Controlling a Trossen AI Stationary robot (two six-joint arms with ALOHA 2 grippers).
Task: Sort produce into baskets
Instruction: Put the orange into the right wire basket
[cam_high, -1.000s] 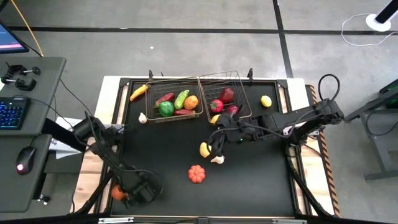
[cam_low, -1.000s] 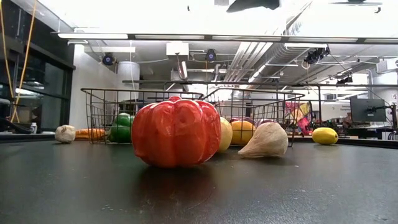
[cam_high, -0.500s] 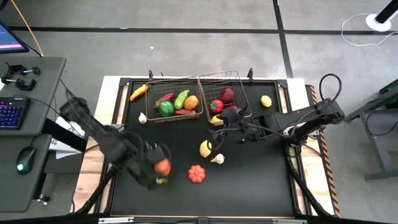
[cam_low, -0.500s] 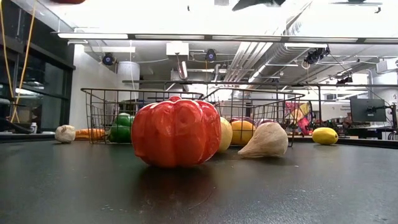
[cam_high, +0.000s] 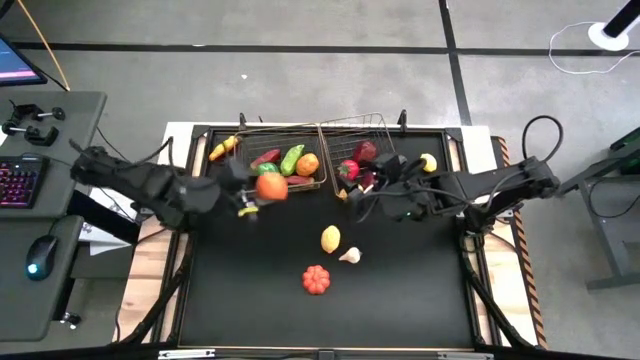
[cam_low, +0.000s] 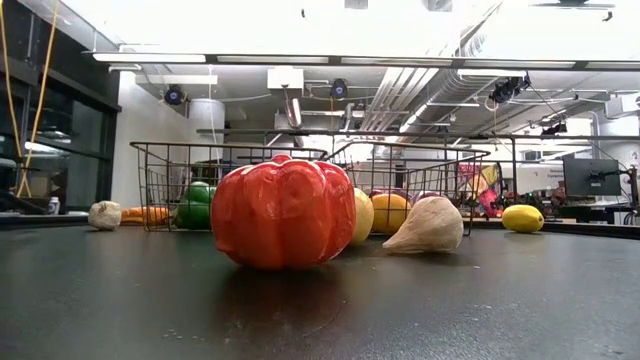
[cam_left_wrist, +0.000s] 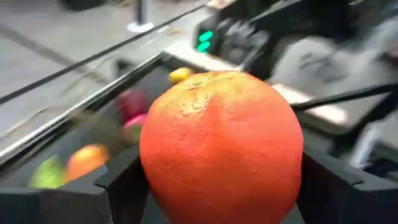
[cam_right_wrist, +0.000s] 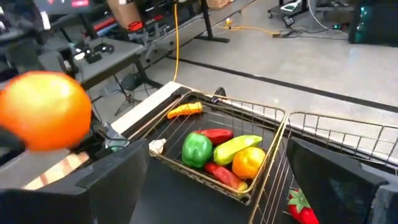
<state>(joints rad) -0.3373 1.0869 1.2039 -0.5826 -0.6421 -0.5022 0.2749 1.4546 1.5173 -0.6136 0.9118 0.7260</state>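
Left hand (cam_high: 262, 190) of mine pinches an orange (cam_high: 270, 186) between its two dark fingers (cam_left_wrist: 118, 180), the fruit filling the gap so that only the fingertips show on either side of it. That arm reaches across from the left edge of the tabletop (cam_high: 400, 290), stretched nearly level, and holds the orange above the near rim of the left basket (cam_high: 282, 168). In that basket lie a green pepper (cam_right_wrist: 197, 149), a cucumber (cam_right_wrist: 237, 145), a second orange (cam_right_wrist: 248, 162) and a long red pepper (cam_right_wrist: 214, 134).

My right hand (cam_high: 362, 192) hangs with its fingers (cam_right_wrist: 115, 177) spread wide and nothing between them, at the near edge of the right basket (cam_high: 365, 150); its arm comes in from the right side, raised high over the tabletop. A red pepper (cam_high: 348, 170) sits in that basket.

Loose on the tabletop are a lemon (cam_high: 330, 239), a garlic bulb (cam_high: 349, 255) just beside it, and a red tomato (cam_high: 316, 279) nearer the front. Another lemon (cam_high: 428, 163) lies to the right of the baskets, and a second garlic bulb (cam_low: 104, 214) to their left.
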